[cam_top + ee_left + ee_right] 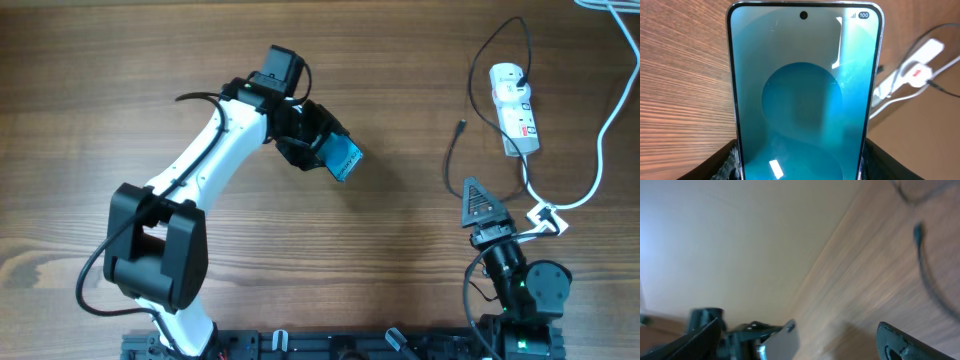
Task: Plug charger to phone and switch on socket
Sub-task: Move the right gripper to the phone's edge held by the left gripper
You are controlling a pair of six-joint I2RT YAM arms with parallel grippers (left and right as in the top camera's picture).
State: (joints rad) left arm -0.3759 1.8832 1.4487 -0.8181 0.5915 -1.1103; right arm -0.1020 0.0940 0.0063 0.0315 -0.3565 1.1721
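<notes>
The phone point(343, 157), its cyan-teal screen lit, is held off the table at centre by my left gripper point(318, 148), which is shut on its lower end. In the left wrist view the phone point(802, 90) fills the middle of the frame, with a black finger point(722, 162) against each side edge. The white socket point(515, 110) lies at the far right, with the charger's black plug in its upper end. The charger's connector tip point(461, 126) lies loose on the wood left of the socket. My right gripper point(476, 197) hovers open below that tip, holding nothing. The tip point(917, 230) shows blurred in the right wrist view.
A thick white cord point(605, 130) runs from the socket off the top right corner. A small white tag point(545, 217) lies beside the right arm's wrist. The socket point(920, 67) and its cords appear beyond the phone in the left wrist view.
</notes>
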